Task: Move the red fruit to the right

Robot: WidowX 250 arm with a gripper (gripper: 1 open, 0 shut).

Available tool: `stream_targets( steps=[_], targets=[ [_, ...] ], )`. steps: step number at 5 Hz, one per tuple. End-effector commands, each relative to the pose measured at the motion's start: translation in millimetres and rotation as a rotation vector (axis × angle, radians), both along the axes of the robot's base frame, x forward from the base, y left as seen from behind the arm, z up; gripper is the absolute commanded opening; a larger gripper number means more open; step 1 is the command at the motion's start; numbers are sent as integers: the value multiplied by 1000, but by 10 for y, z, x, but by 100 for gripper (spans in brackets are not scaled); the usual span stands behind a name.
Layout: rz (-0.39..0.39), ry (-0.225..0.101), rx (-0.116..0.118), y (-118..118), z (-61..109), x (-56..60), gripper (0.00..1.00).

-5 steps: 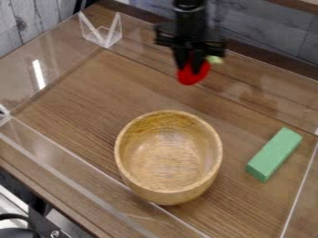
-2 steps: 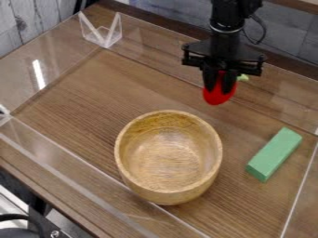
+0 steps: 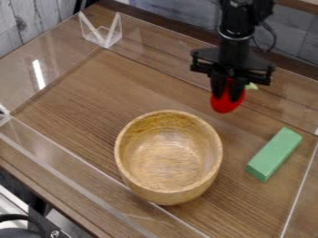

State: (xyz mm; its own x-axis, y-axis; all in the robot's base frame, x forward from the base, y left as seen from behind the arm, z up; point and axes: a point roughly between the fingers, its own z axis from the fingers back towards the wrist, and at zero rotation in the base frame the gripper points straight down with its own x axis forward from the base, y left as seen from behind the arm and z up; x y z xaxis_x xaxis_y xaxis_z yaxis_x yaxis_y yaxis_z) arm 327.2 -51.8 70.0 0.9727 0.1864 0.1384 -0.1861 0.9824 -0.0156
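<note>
The red fruit [image 3: 225, 99] is a small red toy with a bit of green leaf at its right side. It hangs just above the wooden tabletop, held between the black fingers of my gripper [image 3: 228, 91], which points straight down and is shut on it. The fruit sits to the upper right of the wooden bowl [image 3: 169, 155] and up-left of the green block [image 3: 274, 153]. Its upper part is hidden by the fingers.
A clear acrylic wall [image 3: 50, 65] rims the wooden table [image 3: 99, 93] on all sides. A small clear stand [image 3: 99, 30] sits at the back left corner. The bowl stands at the front centre, the green block near the right wall.
My gripper has carried the red fruit to the right and a little lower, from above the bowl's far rim toward the right side. Bowl and block have not moved.
</note>
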Motion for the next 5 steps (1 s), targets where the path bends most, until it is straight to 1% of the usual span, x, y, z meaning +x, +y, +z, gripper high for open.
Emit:
stream_targets(
  steps=[1, 2, 3, 4, 5],
  targets=[
    [6, -34, -10, -52, -2, 48, 100],
    [15, -21, -15, -61, -131, 49, 0],
    [69, -6, -26, -46, -117, 63, 0],
    [115, 11, -31, -25, -73, 65, 100],
    [128, 29, -40, 33, -69, 154, 0]
  ],
)
